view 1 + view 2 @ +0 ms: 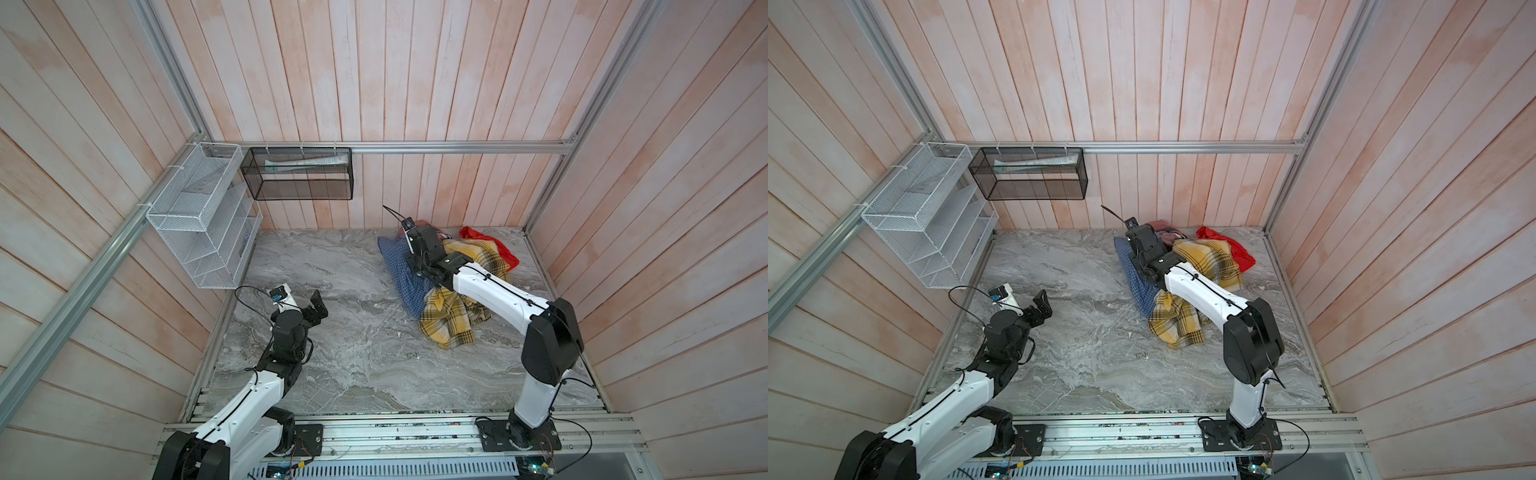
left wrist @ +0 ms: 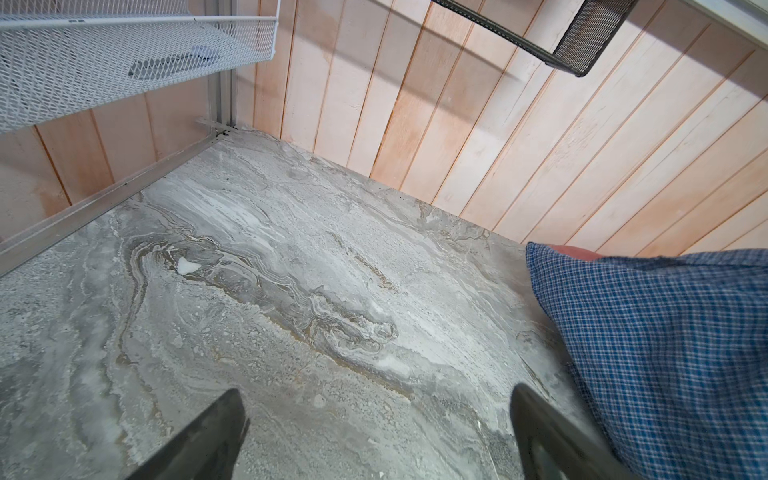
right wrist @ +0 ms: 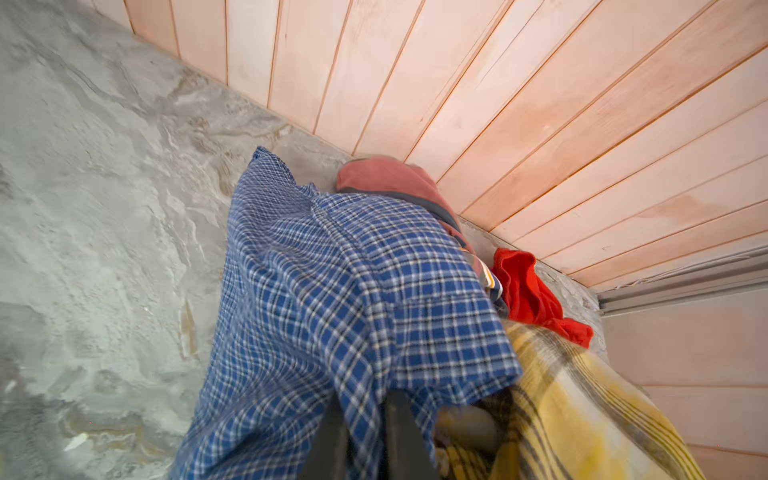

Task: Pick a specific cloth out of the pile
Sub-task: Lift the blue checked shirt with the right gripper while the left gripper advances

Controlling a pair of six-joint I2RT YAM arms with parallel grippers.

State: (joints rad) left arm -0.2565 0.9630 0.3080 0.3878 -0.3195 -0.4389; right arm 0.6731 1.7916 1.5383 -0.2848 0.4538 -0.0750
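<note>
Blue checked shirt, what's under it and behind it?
In the right wrist view the yellow plaid cloth shows beneath the edge of the blue checked shirt, and a dusty-pink garment pokes out behind it. Whatever else lies under the shirt is covered.

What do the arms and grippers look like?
The left arm and right arm have white links, black joints and thin black cables along them. The left gripper and right gripper are black with flat dark fingers.
</note>
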